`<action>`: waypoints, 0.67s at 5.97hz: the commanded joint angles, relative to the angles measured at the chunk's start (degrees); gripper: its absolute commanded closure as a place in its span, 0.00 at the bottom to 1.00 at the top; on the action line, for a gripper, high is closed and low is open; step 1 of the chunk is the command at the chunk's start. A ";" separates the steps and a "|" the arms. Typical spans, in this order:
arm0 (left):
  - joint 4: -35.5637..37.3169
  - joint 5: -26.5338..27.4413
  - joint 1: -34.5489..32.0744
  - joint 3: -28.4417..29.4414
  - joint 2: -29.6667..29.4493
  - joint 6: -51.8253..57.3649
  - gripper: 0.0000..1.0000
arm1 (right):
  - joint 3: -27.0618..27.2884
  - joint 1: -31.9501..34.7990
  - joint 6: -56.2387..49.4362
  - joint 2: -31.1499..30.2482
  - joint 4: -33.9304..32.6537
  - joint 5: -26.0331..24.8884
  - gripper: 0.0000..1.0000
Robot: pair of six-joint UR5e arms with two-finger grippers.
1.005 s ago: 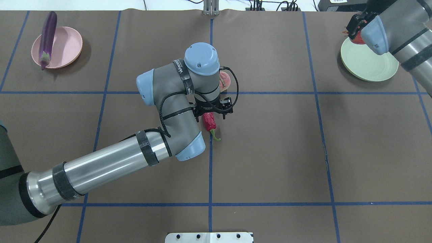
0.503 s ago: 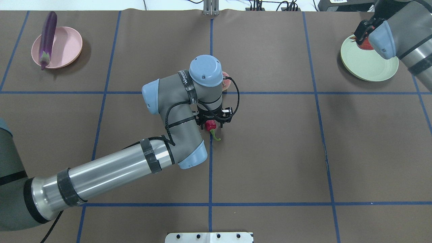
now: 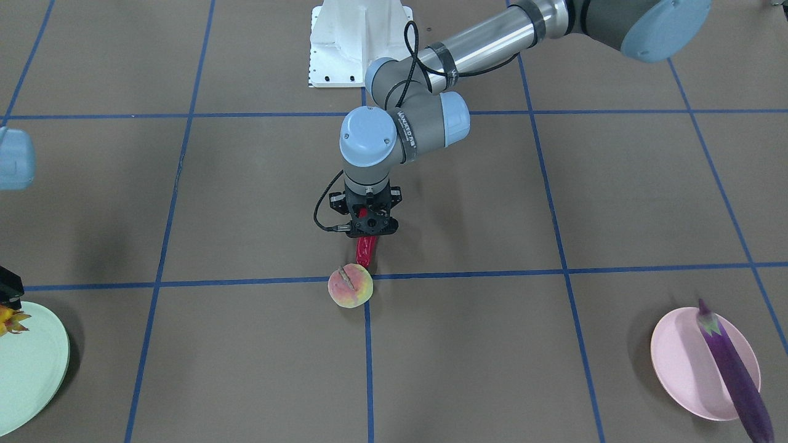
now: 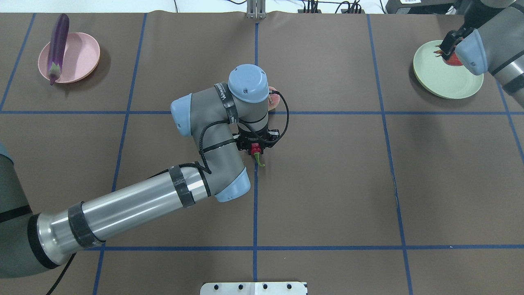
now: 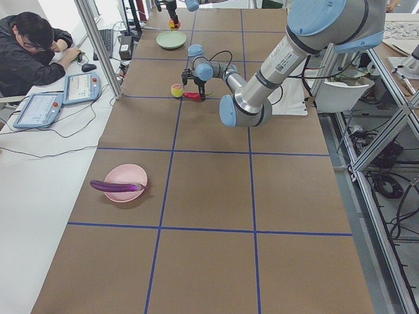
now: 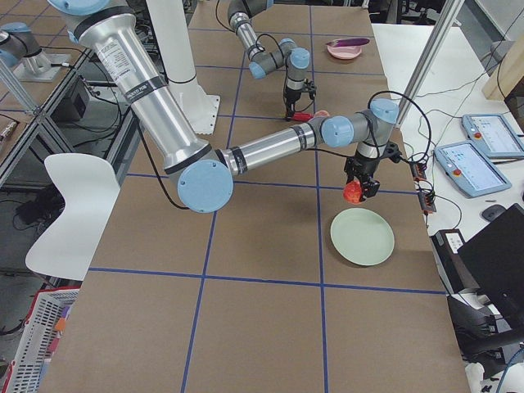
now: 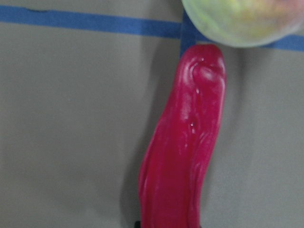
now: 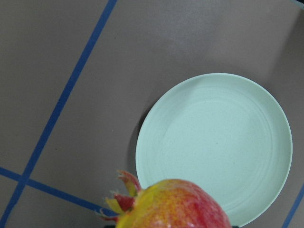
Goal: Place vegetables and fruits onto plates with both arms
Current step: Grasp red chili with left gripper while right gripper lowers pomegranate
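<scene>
Pink plate (image 4: 84, 57): far left of the tabletop (image 4: 327, 172). The eggplant (image 4: 57, 45) lies across it and reaches past the rim. In my judgement nothing is needed here.
Left gripper (image 3: 368, 232): low at mid-tabletop, its fingers straddling the chili pepper (image 7: 183, 156) near the stem end. They are now closed on it.
Left step, method: hold squarely across the narrow body and lift straight up before travelling. The peach (image 3: 350, 285) sits just beside the chili's tip, so a sideways drag would likely roll it.
Chili, appearance: dark red, wrinkled and glossy, tapering to a blunt tip. A green stem pokes out past the fingers, and it lies flat on the tabletop.
Right gripper (image 6: 359, 187): fingers clamped on the pomegranate (image 8: 175, 204), held in the air by the near edge of the green plate (image 8: 218, 142) at far right.
Right step, method: bring the fruit over the plate's middle and lower it before release. A round fruit let go at the rim may roll off.
Pomegranate, appearance: mottled red and yellow, with a ragged yellow crown.
</scene>
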 commanded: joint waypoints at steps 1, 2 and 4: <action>1.45 -1.56 -4.70 -0.97 -0.05 0.41 1.00 | -5.97 0.28 -0.09 -0.25 7.17 -0.06 1.00; 5.29 -5.83 -9.16 -1.15 -0.05 0.94 1.00 | -7.75 0.37 0.00 -0.77 9.14 -0.06 1.00; 15.29 -6.93 -14.46 -3.60 -0.05 7.91 1.00 | -8.56 -0.07 -0.09 -2.71 9.33 0.03 1.00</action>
